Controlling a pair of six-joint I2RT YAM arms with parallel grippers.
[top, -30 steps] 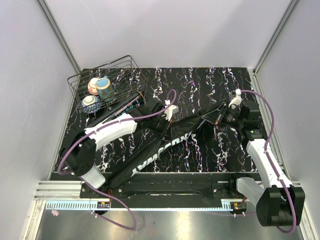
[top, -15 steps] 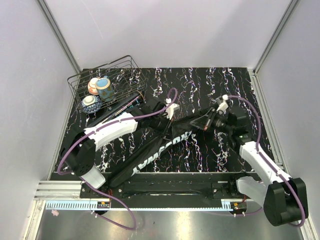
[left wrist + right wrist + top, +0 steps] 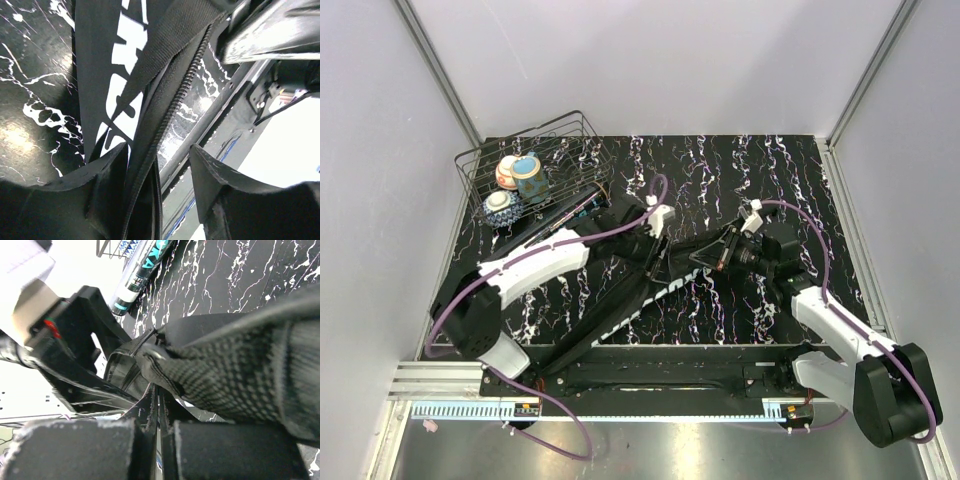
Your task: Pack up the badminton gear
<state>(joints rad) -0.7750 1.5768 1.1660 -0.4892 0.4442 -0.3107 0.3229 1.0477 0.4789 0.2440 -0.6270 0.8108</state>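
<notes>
Plain pale walls [image 3: 650, 60] enclose a black, white-veined tabletop [image 3: 720, 165] under even light.

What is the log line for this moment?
left fingers: open, bag edge between | right fingers: shut on bag

**Operator:** What kind of site is this table [image 3: 720, 170] standing in?

**Technician:** It is sitting in a robotics lab test cell. Plain white panels [image 3: 650, 60] are enclosing the table on its left, far and right sides. Aluminium frame posts [image 3: 440, 70] are rising from its far corners.

**Operator:** What else is indicating that?

**Technician:** A left arm [image 3: 535, 262] and a right arm [image 3: 840, 325] are standing bolted at the table's near edge. An aluminium rail [image 3: 430, 377] is lying just beyond that edge. Purple cables [image 3: 445, 312] are looping along both arms, and a graduated scale strip [image 3: 460, 409] is running beside the rail.
</notes>
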